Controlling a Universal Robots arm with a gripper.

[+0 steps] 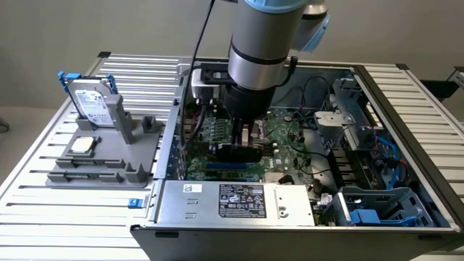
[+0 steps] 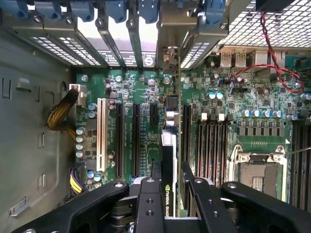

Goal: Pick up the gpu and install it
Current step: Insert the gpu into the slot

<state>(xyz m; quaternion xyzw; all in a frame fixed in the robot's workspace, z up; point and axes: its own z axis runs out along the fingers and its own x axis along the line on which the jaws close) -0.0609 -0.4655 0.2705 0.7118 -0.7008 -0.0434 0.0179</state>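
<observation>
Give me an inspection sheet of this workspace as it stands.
Surface: slatted metal table, carrying an open computer case and a grey fixture.
Job's things: gpu on edge over the motherboard expansion slots; whether it is seated cannot be told.
Clutter: hard drive upright in the fixture; processor chip lying on it.
Grippers: gripper shut on the gpu, inside the case.
Cables: red and black wires across the board; yellow-sleeved bundle at its edge.
Surroundings: plain wall.
</observation>
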